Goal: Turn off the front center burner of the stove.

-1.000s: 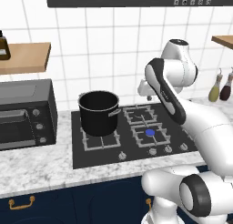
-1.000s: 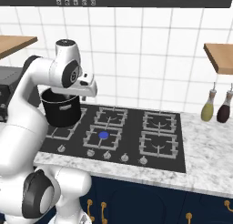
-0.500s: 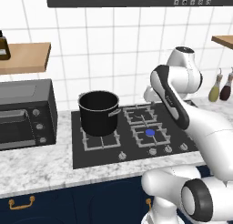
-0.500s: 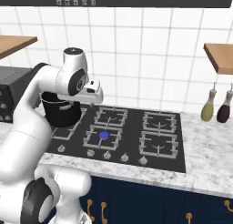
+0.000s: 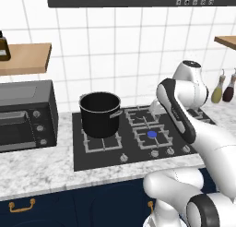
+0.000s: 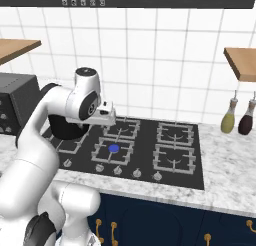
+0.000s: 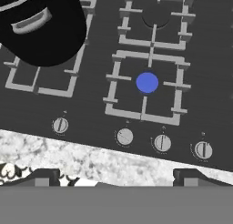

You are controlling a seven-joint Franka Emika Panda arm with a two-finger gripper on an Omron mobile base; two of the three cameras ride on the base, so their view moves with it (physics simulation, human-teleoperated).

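Wide flat black glass stove set in a speckled white marble counter; front center burner, square grey wire grate around a glowing blue disc, lit, directly behind the silver knob row; that knob's marker tilted, the neighbouring knobs' near upright. Tall black cooking pot on the left grates, well apart from the lit burner. Two-finger gripper raised above the stove's front edge, dark fingertips spread wide, holding nothing. Black box-shaped countertop oven at far left.
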